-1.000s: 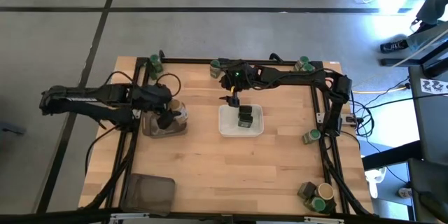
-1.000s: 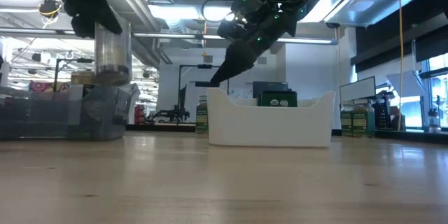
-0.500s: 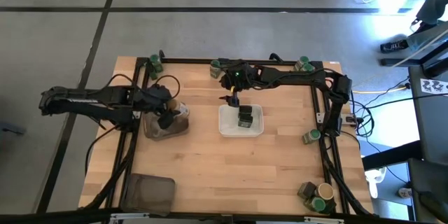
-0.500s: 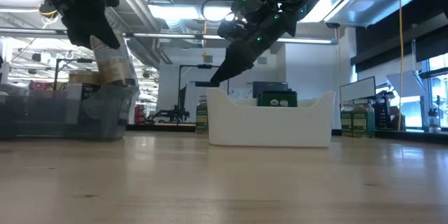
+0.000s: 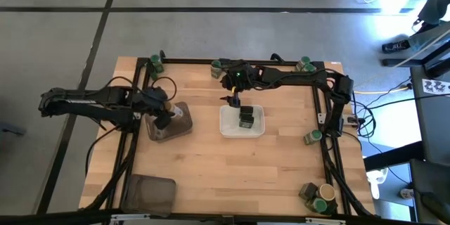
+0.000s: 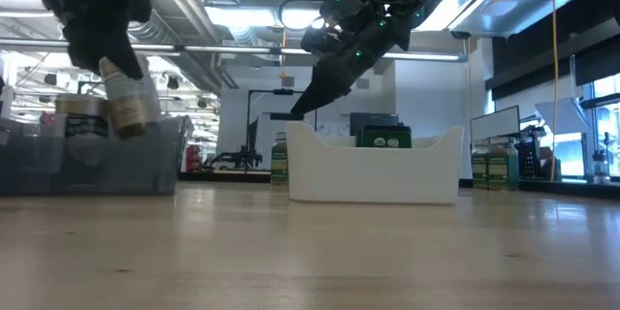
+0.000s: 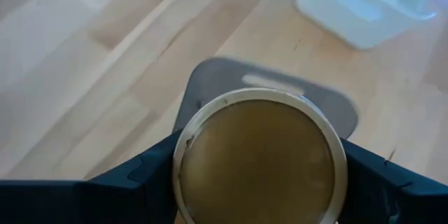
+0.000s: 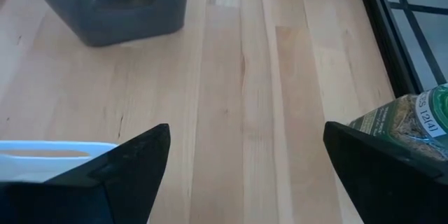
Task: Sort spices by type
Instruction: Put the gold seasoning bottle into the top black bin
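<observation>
The left gripper (image 7: 259, 182), fingers clamped on a tan-topped jar (image 7: 260, 159), hangs over the grey bin (image 5: 169, 123); the right gripper's (image 8: 245, 175) fingers are apart. Most spices (image 5: 318, 197) look unsorted.

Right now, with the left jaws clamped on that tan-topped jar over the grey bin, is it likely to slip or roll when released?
The tan-topped jar is round and smooth-sided, so it could twist in the left gripper. It hangs tilted above the grey bin, so it may land on its side and roll. It looks rigid, probably not fragile.
</observation>
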Controlling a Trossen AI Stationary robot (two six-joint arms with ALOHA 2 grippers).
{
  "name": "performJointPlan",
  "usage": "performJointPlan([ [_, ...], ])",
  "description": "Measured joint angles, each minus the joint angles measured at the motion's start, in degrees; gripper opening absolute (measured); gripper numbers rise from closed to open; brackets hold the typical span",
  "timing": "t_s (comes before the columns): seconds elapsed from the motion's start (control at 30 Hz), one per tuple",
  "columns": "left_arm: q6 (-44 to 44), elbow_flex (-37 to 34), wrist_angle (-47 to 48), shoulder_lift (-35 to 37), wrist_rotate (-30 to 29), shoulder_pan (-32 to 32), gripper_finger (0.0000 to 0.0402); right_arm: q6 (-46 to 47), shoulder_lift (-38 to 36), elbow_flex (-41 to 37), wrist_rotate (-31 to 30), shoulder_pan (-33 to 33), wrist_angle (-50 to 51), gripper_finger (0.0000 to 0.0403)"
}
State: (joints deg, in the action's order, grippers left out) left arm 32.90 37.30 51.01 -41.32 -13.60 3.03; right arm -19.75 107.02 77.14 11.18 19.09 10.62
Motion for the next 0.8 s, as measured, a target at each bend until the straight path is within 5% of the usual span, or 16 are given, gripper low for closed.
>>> performJointPlan([
  [0.8, 6.82, -4.37, 2.52, -4.34, -3.03, 0.09, 0.0282, -0.02, 0.0, 0.0, 0.02, 0.0, -0.14, 0.0376],
])
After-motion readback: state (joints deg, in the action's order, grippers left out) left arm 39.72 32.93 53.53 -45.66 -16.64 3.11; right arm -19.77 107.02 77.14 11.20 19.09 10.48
